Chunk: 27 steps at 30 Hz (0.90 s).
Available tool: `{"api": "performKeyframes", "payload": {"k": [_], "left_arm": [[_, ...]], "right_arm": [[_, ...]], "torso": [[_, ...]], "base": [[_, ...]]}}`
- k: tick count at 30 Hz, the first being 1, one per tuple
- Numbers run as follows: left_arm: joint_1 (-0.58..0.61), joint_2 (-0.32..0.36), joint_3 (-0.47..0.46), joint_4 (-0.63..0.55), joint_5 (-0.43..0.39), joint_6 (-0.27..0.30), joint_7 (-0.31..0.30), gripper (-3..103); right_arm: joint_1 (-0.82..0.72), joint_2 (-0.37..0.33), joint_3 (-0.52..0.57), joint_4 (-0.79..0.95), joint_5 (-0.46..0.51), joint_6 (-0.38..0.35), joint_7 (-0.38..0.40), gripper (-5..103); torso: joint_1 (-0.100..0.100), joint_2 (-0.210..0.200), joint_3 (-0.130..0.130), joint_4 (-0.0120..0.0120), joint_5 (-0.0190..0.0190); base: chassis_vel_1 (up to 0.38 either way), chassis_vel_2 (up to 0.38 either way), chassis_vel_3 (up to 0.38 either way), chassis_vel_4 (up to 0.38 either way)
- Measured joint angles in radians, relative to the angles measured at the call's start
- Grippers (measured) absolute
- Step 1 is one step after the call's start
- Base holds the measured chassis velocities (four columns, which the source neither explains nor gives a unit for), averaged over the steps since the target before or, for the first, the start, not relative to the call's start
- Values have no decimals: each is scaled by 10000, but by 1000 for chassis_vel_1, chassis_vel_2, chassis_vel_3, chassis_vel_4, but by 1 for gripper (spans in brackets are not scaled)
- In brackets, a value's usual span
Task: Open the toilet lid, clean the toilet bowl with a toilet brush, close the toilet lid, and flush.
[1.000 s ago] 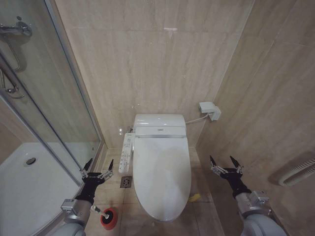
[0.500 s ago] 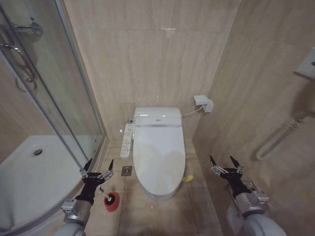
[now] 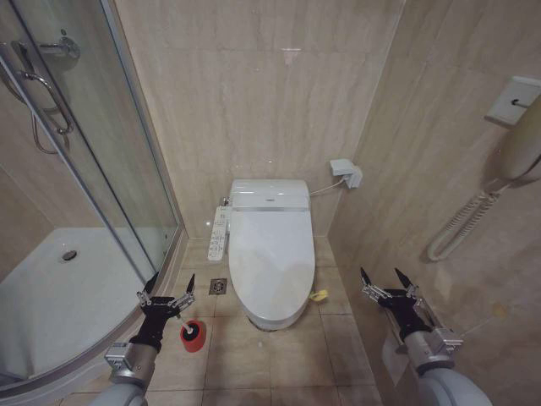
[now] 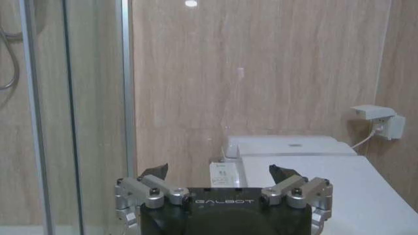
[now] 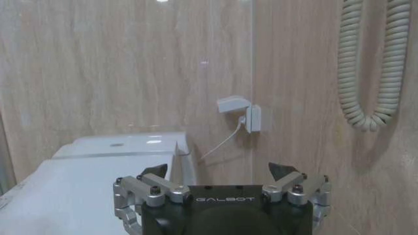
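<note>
The toilet lid (image 3: pixel 269 258) lies shut over the toilet bowl (image 3: pixel 270 322), of which a thin front edge shows below it. A white button panel (image 3: pixel 219 233) runs along the bowl's left side. The toilet brush (image 3: pixel 181 319) stands in its red holder (image 3: pixel 193 333) on the floor, left of the bowl's front. My left gripper (image 3: pixel 168 288) is open in the air just above and left of the holder. My right gripper (image 3: pixel 387 281) is open to the right of the bowl, near the wall. The lid (image 4: pixel 313 181) also appears beyond the open left gripper (image 4: pixel 222 171) in the left wrist view.
A glass shower enclosure (image 3: pixel 101 169) with a white tray (image 3: pixel 59 296) stands on the left. A floor drain (image 3: pixel 219 286) sits beside the bowl. A wall socket (image 3: pixel 347 173) and a wall phone with coiled cord (image 3: pixel 461 233) hang on the right. A yellow strap (image 3: pixel 319 295) lies right of the bowl.
The whole picture has shifted: the camera has drawn back, so the toilet looks smaller and more floor shows. Both grippers hold the same open pose.
</note>
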State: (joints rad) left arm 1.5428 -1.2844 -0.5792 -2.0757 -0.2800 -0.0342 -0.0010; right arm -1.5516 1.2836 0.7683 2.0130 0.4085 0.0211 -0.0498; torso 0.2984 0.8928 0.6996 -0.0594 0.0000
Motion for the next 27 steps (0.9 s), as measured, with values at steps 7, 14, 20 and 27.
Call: {"api": "performKeyframes", "payload": {"k": [7, 14, 20, 27], "left_arm": [[6, 0, -1, 1, 0, 0, 0, 100], [12, 0, 0, 2, 0, 0, 1, 100], [9, 0, 0, 2, 0, 0, 1, 100], [3, 0, 0, 2, 0, 0, 0, 100]], "right_arm": [[-2, 0, 0, 0, 0, 0, 0, 100], [-12, 0, 0, 0, 0, 0, 0, 100], [-8, 0, 0, 0, 0, 0, 0, 100], [-1, 0, 0, 0, 0, 0, 0, 100]], "torso": [[-12, 2, -4, 0, 4], [-25, 10, -9, -5, -5], [-16, 7, -5, -2, -2], [-4, 2, -1, 0, 2]], "base": [[138, -114, -119, 142], [204, -203, -220, 192], [53, -51, -53, 45], [-46, 49, 42, -53]]}}
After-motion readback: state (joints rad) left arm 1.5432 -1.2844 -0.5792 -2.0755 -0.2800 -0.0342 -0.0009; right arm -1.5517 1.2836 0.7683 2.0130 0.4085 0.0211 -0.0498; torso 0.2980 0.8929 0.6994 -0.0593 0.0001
